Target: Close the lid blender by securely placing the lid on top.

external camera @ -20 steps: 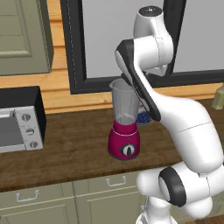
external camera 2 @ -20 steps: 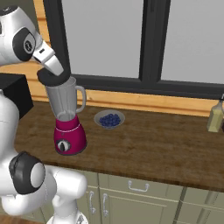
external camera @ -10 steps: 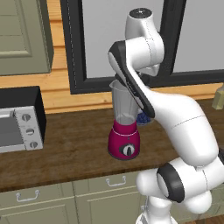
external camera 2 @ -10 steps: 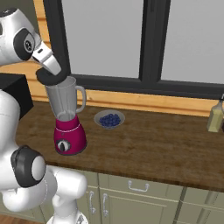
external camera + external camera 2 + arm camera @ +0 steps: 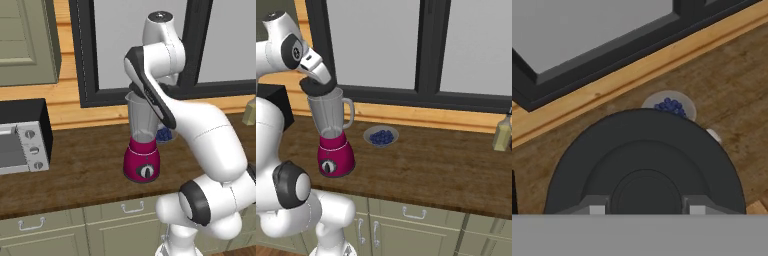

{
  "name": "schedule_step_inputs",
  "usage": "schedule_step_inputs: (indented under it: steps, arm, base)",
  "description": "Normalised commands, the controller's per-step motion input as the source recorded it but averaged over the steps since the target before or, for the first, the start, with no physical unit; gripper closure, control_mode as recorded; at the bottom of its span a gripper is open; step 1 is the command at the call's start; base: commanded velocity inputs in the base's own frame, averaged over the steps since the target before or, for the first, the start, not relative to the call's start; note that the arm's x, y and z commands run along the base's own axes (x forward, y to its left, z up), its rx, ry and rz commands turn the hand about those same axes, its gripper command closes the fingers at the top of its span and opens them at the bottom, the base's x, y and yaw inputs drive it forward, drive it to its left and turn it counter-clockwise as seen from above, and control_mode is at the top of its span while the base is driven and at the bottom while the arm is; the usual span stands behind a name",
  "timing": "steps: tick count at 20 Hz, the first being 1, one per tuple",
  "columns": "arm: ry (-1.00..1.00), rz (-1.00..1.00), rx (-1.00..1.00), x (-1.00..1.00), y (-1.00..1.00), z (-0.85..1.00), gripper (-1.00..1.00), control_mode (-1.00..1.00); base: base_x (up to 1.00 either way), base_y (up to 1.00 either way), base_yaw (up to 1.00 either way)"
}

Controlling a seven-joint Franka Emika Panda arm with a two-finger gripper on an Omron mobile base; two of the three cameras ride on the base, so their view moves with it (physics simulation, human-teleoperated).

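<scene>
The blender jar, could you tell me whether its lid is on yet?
Nearly: the lid sits tilted at the blender jar's mouth, fingers shut on it.

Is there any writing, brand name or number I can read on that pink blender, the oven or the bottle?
None can be read.
blender: dial bears no readable marks.
toaster oven: knobs carry no legible numbers.
bottle: no label text can be made out.

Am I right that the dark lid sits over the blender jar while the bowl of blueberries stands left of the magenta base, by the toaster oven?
Not quite: the right base view shows the bowl of blueberries to the right of the blender, away from the toaster oven. The lid is over the jar.
</scene>
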Motion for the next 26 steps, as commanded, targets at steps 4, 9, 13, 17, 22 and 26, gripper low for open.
schedule_step_inputs:
  steps: [4, 9, 13, 17, 22, 26]
  arm:
    - [0.00, 0.09, 0.00, 0.12, 0.00, -0.08, 1.00, -1.00]
    - [0.00, 0.06, 0.00, 0.00, -0.01, -0.09, 1.00, -1.00]
    - [0.03, 0.04, 0.00, 0.00, 0.00, -0.03, 1.00, -1.00]
    - [0.02, 0.04, 0.00, 0.00, 0.00, -0.02, 1.00, -1.00]
    - [0.02, 0.03, 0.00, 0.00, -0.04, -0.03, 1.00, -1.00]
    - [0.01, 0.02, 0.00, 0.00, -0.09, -0.01, 1.00, -1.00]
  base:
    - [0.00, 0.00, 0.00]
    - [0.00, 0.00, 0.00]
    - [0.00, 0.00, 0.00]
    - [0.00, 0.00, 0.00]
    - [0.00, 0.00, 0.00]
    - [0.00, 0.00, 0.00]
